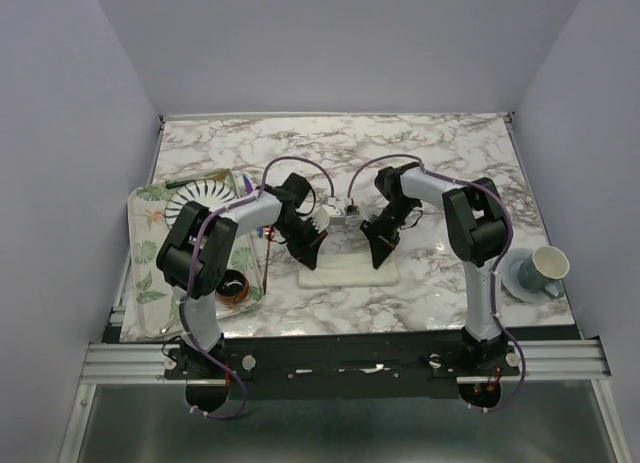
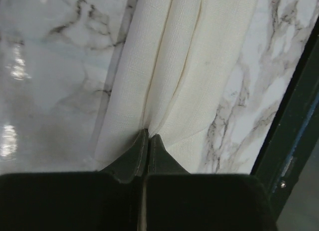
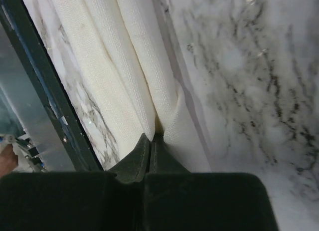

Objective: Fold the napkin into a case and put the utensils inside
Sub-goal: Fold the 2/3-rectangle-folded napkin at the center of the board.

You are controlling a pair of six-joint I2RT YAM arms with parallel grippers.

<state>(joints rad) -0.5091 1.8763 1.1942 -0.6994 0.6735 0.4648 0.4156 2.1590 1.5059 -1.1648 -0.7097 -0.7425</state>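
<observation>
Left gripper (image 2: 146, 140) and right gripper (image 3: 151, 141), jaws closed tight, each pinch a ridge of the napkin (image 2: 194, 61) on the table's (image 2: 50, 66) near half; lifting level and in step should fold it straight.

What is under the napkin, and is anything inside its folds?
Only the marble table shows around the napkin. The left gripper and right gripper pinch its pleats. No utensil shows, but the folds' interior is covered.
</observation>
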